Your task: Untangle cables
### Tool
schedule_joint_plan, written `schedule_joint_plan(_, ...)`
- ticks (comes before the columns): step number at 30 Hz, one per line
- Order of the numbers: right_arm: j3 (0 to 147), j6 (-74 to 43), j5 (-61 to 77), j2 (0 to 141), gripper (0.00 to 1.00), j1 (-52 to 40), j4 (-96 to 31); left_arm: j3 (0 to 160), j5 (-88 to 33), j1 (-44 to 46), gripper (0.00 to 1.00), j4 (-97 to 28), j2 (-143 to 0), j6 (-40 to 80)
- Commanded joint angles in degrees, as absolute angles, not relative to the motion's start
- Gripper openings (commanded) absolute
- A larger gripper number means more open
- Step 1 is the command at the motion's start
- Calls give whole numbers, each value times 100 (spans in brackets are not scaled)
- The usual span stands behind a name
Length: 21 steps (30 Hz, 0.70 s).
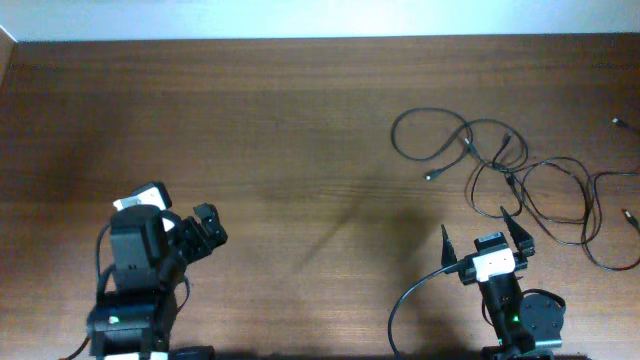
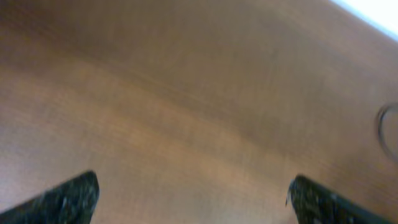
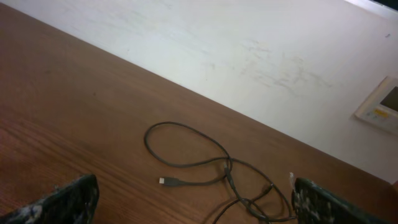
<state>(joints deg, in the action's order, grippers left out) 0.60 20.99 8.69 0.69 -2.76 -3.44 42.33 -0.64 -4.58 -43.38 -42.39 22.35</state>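
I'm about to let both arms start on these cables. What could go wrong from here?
1. The cables cross several times near their middle, so pulling one strand may tighten the tangle.
2. The open left gripper sits far from them. If the open right gripper pulls alone, the whole bundle may just slide.
3. Strands run out of the overhead view on the right and might snag unseen.

A table of dark brown wood grain, smooth with a soft sheen. Ahead of the right end effector, thin black cables look rubbery and matt; its fingers are speckled matt black plastic. Beyond, a matt white wall.
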Motion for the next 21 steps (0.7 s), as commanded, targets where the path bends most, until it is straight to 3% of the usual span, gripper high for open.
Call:
schedule_joint_plan(1, 32, 2049, 858, 25, 98, -255, -373, 3024, -132, -467, 99, -2877, -3817, 2287)
schedule_joint_plan(4, 32, 2049, 858, 25, 98, -255, -373, 1603, -386, -464, 99, -1011, -3301, 2290)
schedule_joint_plan(9, 32, 2049, 858, 25, 98, -255, -373, 102, -515, -336, 99, 1074, -2620, 2285)
schedule_joint_plan(13, 32, 2049, 858, 25, 98, -255, -373, 54, -454, -320, 99, 1013, -2309, 1802)
schedule_joint_plan(19, 32, 2049, 858, 25, 98, -255, -373, 54, -447, -318, 99, -471, -939, 578)
schedule_joint_plan(21, 32, 2049, 858, 25, 98, -255, -373, 51, -458, -314, 99, -436, -598, 416)
